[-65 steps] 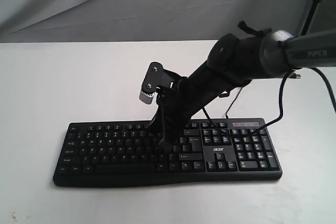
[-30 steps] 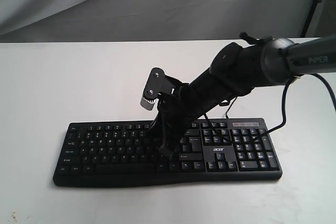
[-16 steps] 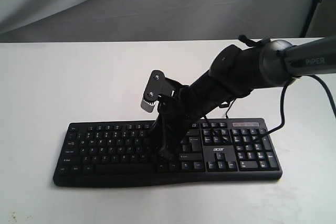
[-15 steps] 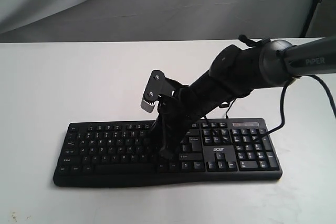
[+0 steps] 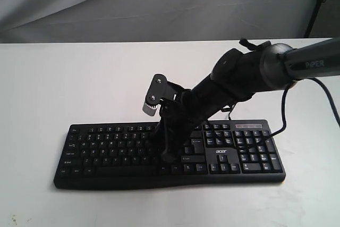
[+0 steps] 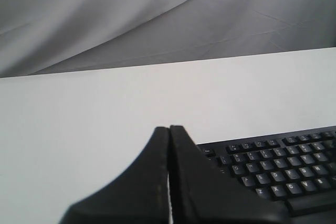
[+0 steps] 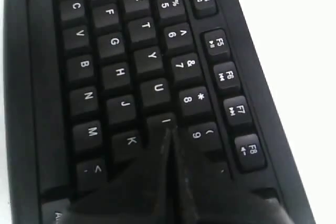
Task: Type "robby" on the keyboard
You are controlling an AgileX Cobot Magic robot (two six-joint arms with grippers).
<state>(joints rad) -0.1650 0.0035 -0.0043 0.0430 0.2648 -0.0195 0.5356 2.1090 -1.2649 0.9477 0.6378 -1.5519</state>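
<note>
The black keyboard (image 5: 106, 147) with its white "acer" logo lies across the white table (image 5: 64, 78). My right gripper (image 5: 168, 158) is shut and points down onto the keys near the keyboard's middle. In the right wrist view its joined tips (image 7: 169, 129) line up with the edge of the I key (image 7: 164, 121), between K and 9; the keys under the fingers are hidden. My left gripper (image 6: 169, 128) is shut and empty, held above the table. The exterior view does not show the left arm.
A grey cloth backdrop (image 5: 159, 3) hangs behind the table. The right arm's black cable (image 5: 281, 110) loops down near the number pad. A dark stand (image 5: 319, 3) rises at the far right.
The right arm has dipped slightly, and its shut gripper tip has come a little lower and nearer the front rows of keys. The keyboard has not moved.
</note>
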